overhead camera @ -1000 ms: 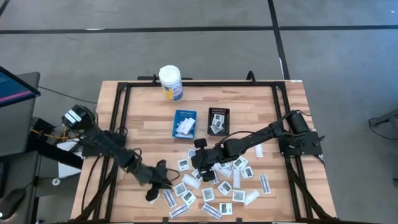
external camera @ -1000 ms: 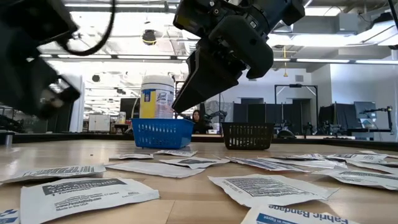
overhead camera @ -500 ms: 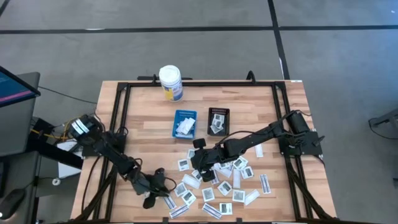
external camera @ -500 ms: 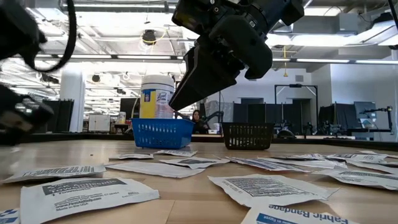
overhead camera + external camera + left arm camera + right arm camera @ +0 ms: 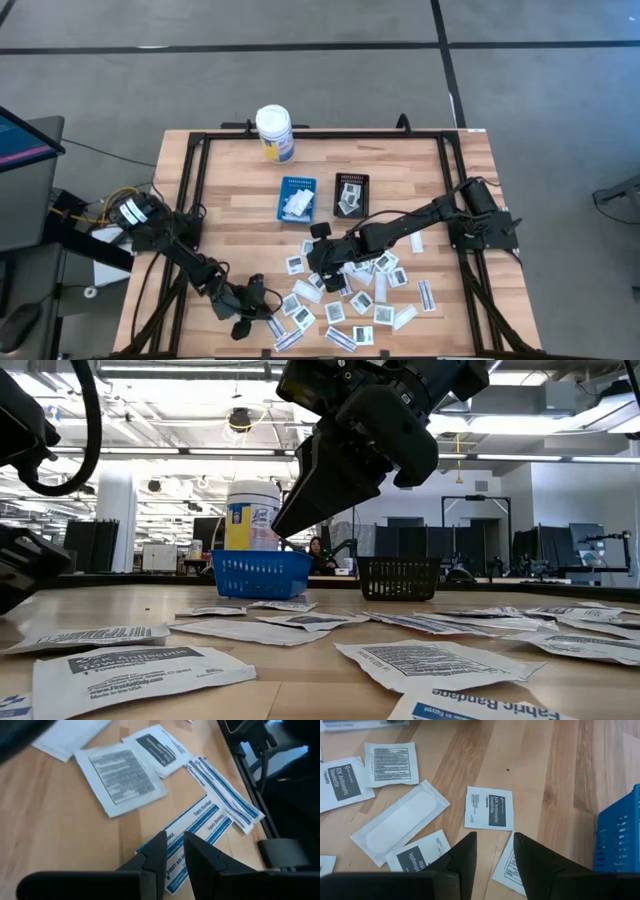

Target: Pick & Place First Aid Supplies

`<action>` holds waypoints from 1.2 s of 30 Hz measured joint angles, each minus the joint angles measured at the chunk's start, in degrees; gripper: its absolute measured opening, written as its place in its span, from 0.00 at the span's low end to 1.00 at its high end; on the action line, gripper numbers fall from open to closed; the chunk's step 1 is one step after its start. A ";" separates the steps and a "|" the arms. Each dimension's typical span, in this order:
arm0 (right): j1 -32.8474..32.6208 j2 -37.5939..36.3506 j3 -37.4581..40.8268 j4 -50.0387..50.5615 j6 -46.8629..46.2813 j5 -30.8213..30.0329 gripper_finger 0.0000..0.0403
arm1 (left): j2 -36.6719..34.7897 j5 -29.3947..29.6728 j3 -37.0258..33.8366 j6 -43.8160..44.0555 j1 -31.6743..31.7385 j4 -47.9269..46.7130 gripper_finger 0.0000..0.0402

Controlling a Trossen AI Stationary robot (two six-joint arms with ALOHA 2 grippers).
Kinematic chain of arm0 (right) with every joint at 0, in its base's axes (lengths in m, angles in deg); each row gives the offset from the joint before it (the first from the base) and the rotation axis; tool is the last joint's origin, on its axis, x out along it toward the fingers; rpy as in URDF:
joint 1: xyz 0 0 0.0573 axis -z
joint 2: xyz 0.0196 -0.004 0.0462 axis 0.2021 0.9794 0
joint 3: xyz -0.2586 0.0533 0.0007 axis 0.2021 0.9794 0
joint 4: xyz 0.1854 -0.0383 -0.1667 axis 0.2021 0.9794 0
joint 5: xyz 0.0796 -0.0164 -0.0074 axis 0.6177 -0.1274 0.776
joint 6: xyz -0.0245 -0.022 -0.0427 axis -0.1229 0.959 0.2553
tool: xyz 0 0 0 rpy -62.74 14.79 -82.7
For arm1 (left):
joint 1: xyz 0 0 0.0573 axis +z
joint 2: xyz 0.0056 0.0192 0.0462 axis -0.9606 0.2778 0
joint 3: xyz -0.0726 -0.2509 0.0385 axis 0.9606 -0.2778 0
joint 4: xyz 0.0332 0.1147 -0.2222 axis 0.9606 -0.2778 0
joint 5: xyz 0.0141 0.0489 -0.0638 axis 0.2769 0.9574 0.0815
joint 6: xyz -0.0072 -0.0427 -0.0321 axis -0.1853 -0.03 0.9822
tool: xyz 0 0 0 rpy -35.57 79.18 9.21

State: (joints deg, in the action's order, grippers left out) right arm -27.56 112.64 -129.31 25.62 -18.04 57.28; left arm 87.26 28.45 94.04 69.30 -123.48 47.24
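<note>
Compared to a second ago, the left hand has slid down to about 7 o'clock on the tabletop, right at the packet pile's edge. The right arm hasn't budged.

Count: one white bottle at 11 o'clock, one blue tray and one black tray mid-table, both with packets inside. Roughly twenty loose first aid packets are spread around 5 to 6 o'clock.

The left hand is only slightly parted, its tips low over a blue-printed bandage strip; can't tell if they touch. The right hand hangs released above the packets, holding nothing.
</note>
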 joint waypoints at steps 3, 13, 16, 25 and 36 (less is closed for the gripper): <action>0.03 0.00 0.00 -0.01 0.02 0.00 0.30 | 0.39 4.03 -0.07 -1.19 0.38 -0.05 0.17; 1.09 0.00 0.00 -0.84 0.02 0.00 0.30 | -2.72 15.84 -0.43 -6.33 4.40 -7.24 0.17; 1.47 0.00 0.00 -1.52 0.02 0.02 0.30 | -5.62 21.07 -0.65 -11.17 6.04 -12.69 0.17; 2.62 0.01 0.00 -1.53 0.02 0.02 0.30 | -18.74 24.17 -0.65 -10.12 11.63 -28.02 0.17; 2.73 0.01 0.00 -1.53 0.02 0.15 0.30 | -19.39 16.30 -0.56 -5.13 11.68 -27.60 0.17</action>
State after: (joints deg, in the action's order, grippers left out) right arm -24.83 112.64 -129.31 24.09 -18.02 57.43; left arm 67.87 44.76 93.48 64.17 -111.80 19.65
